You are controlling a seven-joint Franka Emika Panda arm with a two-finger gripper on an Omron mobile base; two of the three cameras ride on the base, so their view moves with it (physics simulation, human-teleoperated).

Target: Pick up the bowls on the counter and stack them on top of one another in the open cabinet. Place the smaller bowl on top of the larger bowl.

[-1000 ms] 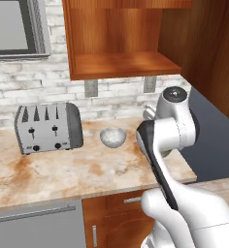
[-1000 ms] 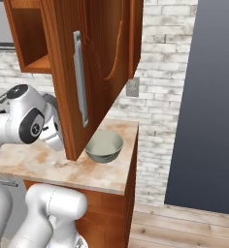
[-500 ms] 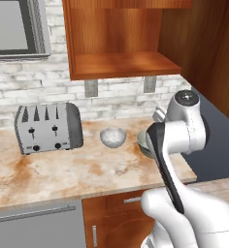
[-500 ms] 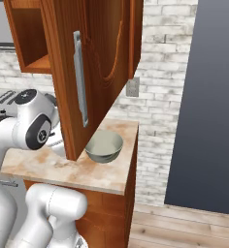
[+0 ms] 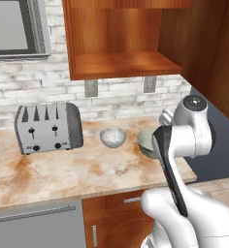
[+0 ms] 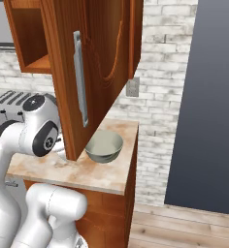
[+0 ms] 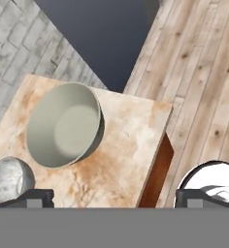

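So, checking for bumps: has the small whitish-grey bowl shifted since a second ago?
No. The small whitish-grey bowl sits just right of the silver toaster, as before.

Marble counter (image 5: 63, 179), toaster (image 5: 48, 128), smaller bowl (image 5: 112, 137), larger bowl (image 6: 104, 147) near its end

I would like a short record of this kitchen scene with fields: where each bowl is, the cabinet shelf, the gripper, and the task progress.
larger bowl: upright on the counter, near its right end
smaller bowl: on the counter, between the toaster and the larger bowl, apart from both
open cabinet: on the wall above the counter; its shelf holds no bowl
gripper: open, holding nothing, above the counter and looking down at the larger bowl
progress: neither bowl is picked up or stacked yet
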